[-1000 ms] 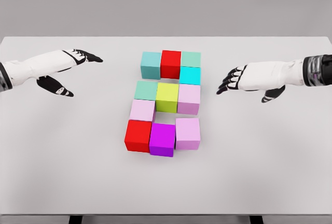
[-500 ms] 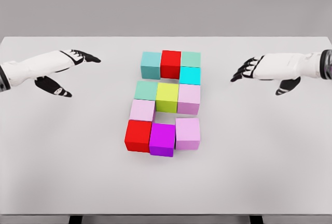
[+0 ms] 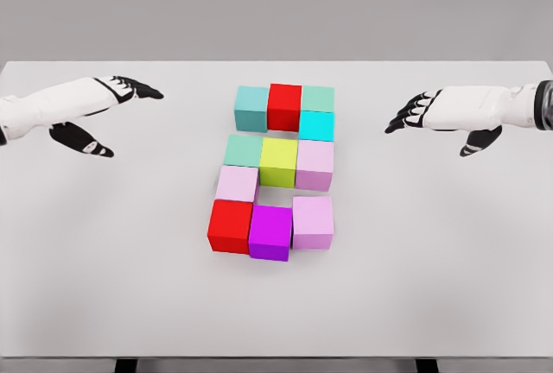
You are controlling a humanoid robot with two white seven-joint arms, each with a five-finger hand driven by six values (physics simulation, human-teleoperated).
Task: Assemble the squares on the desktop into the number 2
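Coloured cubes stand in the middle of the white table [image 3: 104, 287] in the shape of a 2. The top row is a teal cube [image 3: 251, 107], a red cube [image 3: 284, 105] and a green cube [image 3: 318, 97], with a cyan cube [image 3: 316, 125] below the green one. The middle row holds a green cube [image 3: 243, 149], a yellow-green cube [image 3: 278, 161] and a pink cube [image 3: 314, 164]. A pale pink cube [image 3: 237, 184] leads down to a red cube [image 3: 230, 225], a magenta cube [image 3: 270, 232] and a pink cube [image 3: 313, 222]. My left hand [image 3: 117, 110] hovers open at the far left. My right hand [image 3: 423, 118] hovers open at the right, touching nothing.
The table's far edge [image 3: 276, 62] runs behind the cubes and its front edge [image 3: 276, 357] lies at the bottom of the view. A grey wall fills the background.
The right hand has pulled back to the right and up, away from the cubes. The left hand has drifted slightly left. The cubes have stayed put.
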